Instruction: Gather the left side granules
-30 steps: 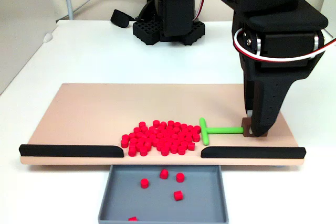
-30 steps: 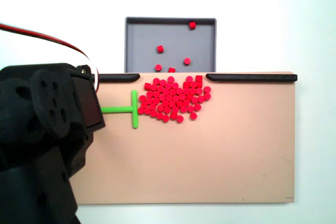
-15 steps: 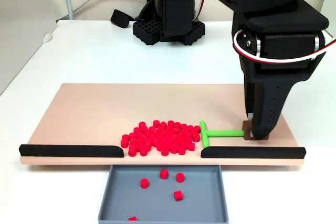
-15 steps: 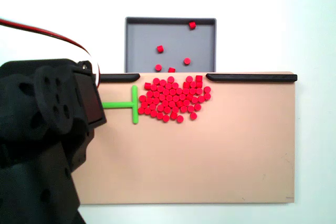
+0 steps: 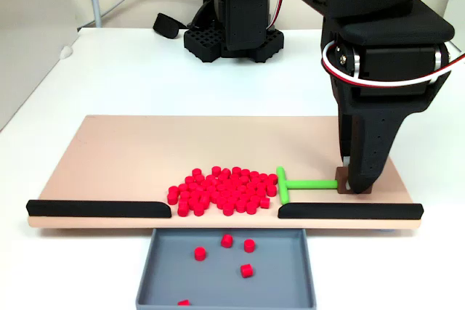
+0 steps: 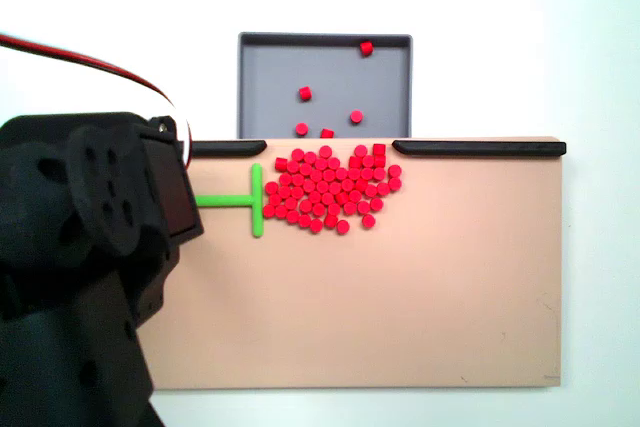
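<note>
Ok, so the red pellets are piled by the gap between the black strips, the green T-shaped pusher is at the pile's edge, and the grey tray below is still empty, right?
Not quite: the grey rectangular tray is not empty. In both fixed views a few loose red pellets already lie in it. The rest holds: the pile of small red cylindrical pellets sits by the gap between the black strips, and the green T-shaped pusher is at its edge.

In a fixed view, the near edge of the grey tray (image 5: pixel 305 270) is cut off by the picture's bottom edge, and one red granule (image 5: pixel 184 302) there is seen only in part. The far end of the green pusher (image 5: pixel 309 183) is held between the jaws. In the other fixed view, the pusher's far end and the board's (image 6: pixel 450 297) left end are covered by the arm (image 6: pixel 85 267), which is itself cropped at the left and bottom edges.
</note>
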Action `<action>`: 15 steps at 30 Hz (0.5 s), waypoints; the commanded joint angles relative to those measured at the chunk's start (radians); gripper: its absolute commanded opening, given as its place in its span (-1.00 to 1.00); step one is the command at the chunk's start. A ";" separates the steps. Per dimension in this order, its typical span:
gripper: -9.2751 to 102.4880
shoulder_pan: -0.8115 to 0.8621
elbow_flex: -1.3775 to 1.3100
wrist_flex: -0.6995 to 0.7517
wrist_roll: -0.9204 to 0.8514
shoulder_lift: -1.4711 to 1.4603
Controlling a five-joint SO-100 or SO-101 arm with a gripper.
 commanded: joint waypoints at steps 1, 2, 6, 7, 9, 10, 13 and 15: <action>-0.84 0.021 -0.018 -0.005 0.002 -0.002; -0.84 0.023 -0.018 -0.005 0.000 -0.002; -0.84 0.032 -0.017 -0.005 -0.005 -0.002; -0.84 0.035 -0.017 -0.005 -0.005 -0.002; -0.84 0.038 -0.015 -0.005 -0.009 -0.002; -0.84 0.041 -0.015 -0.005 -0.011 -0.002; -0.84 0.044 -0.014 -0.005 -0.014 0.000; -0.84 0.048 -0.012 -0.005 -0.014 0.000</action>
